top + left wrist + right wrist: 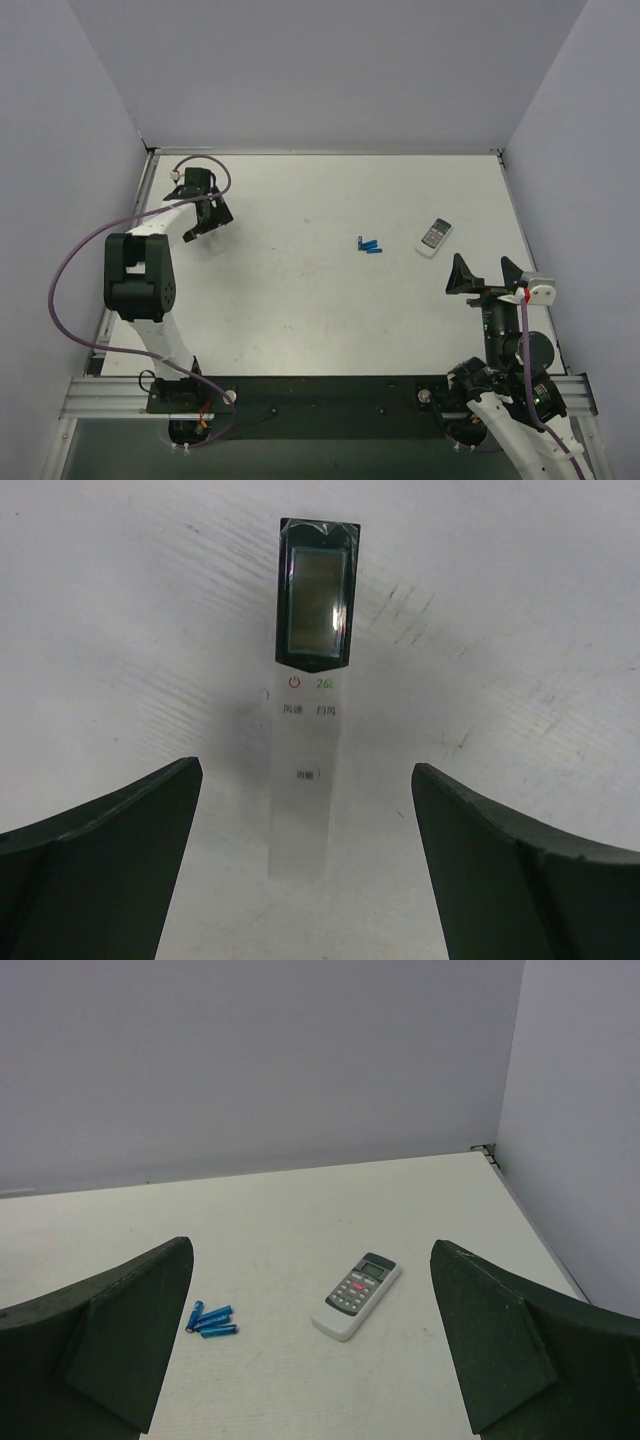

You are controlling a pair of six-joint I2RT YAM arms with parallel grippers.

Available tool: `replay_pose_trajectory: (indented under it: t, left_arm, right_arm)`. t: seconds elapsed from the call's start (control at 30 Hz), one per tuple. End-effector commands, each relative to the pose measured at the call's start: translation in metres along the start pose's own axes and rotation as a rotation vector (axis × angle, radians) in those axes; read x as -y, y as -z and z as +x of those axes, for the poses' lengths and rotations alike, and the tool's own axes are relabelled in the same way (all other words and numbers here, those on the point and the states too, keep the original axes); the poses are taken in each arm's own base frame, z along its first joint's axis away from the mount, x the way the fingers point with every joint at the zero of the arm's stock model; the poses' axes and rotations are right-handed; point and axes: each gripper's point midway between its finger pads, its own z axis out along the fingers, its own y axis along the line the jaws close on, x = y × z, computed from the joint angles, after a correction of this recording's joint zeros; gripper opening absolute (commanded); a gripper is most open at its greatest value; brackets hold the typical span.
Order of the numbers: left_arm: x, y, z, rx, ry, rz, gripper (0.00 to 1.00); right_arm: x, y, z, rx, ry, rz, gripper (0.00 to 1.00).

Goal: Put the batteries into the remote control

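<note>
While my left gripper (308, 768) hovered wide open over the slim white remote control (312, 660), screen-up at frame centre, the blue batteries (369, 244) lay right of centre overhead; my right gripper (487, 273) gaped empty. Next, I judged: grip and flip the remote.

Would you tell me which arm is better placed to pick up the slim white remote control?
Left. The left pincer, open, hovers directly over the remote control, which lies framed between its fingers in the wrist view. The right pincer, also open, sits far off, nearer the batteries.
</note>
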Motion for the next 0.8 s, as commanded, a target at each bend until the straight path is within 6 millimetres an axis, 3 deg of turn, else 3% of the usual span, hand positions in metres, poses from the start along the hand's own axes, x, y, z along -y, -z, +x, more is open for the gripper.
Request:
replay_pose_trajectory:
  t: [0.0,0.23,0.3,0.4,0.47,0.5,0.57,0.6,0.63,0.67,0.73,0.77]
  left_arm:
    - [0.0,-0.012,-0.017,0.001,-0.02,-0.053,0.97]
    - [-0.001,-0.035,-0.005,-0.052,-0.051,-0.089,0.72]
    - [0.0,-0.038,-0.004,-0.06,-0.055,-0.084,0.54]
    - [0.004,-0.036,0.0,-0.077,-0.05,-0.06,0.36]
    - [0.009,-0.027,0.0,-0.073,-0.03,-0.022,0.32]
    - [0.012,-0.022,-0.001,-0.066,-0.022,-0.003,0.24]
    - [0.019,-0.005,-0.001,-0.041,0.015,0.07,0.17]
    - [0.023,0.013,-0.009,-0.006,0.039,0.116,0.11]
    - [0.035,0.023,-0.013,0.015,0.06,0.191,0.1]
    - [0.035,0.028,-0.001,0.001,0.088,0.22,0.1]
    - [0.056,0.065,-0.014,0.065,0.132,0.381,0.1]
    - [0.056,0.069,0.003,0.043,0.162,0.415,0.09]
  right_arm:
    - [0.003,0.008,-0.029,0.113,-0.067,-0.008,1.0]
    - [0.002,0.007,-0.028,0.104,-0.065,-0.008,1.0]
    - [0.001,0.006,-0.028,0.098,-0.065,-0.013,1.0]
    - [-0.005,0.004,-0.027,0.08,-0.056,-0.035,1.0]
    - [-0.013,0.0,-0.021,0.032,-0.056,-0.062,1.0]
    - [-0.019,0.0,-0.031,0.032,-0.06,-0.094,1.0]
    - [-0.029,-0.005,-0.021,-0.049,-0.056,-0.12,1.0]
    - [-0.033,-0.005,-0.031,-0.051,-0.069,-0.138,1.0]
    - [-0.043,-0.006,-0.033,-0.068,-0.079,-0.181,1.0]
    - [-0.052,-0.009,-0.019,-0.147,-0.073,-0.211,1.0]
    - [-0.074,-0.008,-0.027,-0.186,-0.1,-0.31,1.0]
    - [-0.084,-0.011,-0.016,-0.252,-0.113,-0.332,1.0]
